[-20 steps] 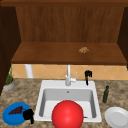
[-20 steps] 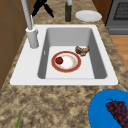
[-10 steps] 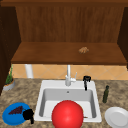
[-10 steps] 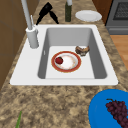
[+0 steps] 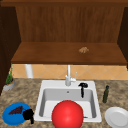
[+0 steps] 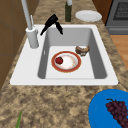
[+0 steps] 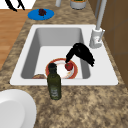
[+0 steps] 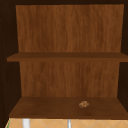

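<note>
Granite surface (image 6: 62, 100) surrounds a white sink (image 6: 105, 75), under a wooden shelf (image 5: 50, 53). Since a second ago the right hand (image 6: 51, 23) has tipped its loosely straight, empty fingers down toward the plate (image 6: 76, 65) holding a small red fruit (image 6: 59, 60). Left hand (image 5: 28, 115) hovers by the blue plate (image 5: 10, 117), fingers unclear.

Front and both side cameras share the sink (image 5: 45, 100); upper faces the shelves (image 8: 65, 110).
</note>
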### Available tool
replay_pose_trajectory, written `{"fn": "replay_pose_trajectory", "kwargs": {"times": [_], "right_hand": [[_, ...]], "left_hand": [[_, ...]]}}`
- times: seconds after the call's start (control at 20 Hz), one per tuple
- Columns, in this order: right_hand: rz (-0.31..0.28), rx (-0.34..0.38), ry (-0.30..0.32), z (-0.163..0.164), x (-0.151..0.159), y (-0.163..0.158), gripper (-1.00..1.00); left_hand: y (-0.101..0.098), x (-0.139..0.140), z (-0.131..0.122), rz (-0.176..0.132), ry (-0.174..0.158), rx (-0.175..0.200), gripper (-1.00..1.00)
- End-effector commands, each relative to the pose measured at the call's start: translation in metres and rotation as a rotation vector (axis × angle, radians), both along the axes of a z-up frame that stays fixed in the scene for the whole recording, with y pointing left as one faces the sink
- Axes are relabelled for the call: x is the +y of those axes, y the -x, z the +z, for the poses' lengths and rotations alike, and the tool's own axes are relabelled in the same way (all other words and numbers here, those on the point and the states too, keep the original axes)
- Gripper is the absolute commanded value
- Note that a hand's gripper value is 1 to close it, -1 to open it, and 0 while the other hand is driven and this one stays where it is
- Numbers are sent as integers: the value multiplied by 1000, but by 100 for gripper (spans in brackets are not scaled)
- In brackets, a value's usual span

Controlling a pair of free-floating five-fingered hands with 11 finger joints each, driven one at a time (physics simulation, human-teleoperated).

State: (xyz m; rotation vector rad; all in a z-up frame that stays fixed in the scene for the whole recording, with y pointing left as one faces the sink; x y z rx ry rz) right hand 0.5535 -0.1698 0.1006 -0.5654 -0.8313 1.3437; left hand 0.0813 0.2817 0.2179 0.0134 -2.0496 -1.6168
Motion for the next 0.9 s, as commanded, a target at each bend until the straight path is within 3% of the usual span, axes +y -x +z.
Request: {"fn": "replay_pose_trajectory", "kwargs": {"times": [0.0, 0.15, 0.25, 0.45, 0.7, 0.85], "right_hand": [[25, -19, -1, -31, 12, 31, -100], [-10, -153, 54, -49, 25, 51, -100], [1, -232, 135, -54, 38, 56, -100], [1, -323, 260, -63, 53, 63, -100], [-90, -428, 223, -89, 64, 103, -100], [-104, -503, 224, -87, 66, 124, -100]], "left_hand": [[0, 0, 0, 0, 0, 0, 0], [0, 0, 0, 0, 0, 0, 0], [0, 0, 0, 0, 0, 0, 0], [0, 0, 0, 0, 0, 0, 0], [0, 0, 0, 0, 0, 0, 0], [0, 0, 0, 0, 0, 0, 0]]}}
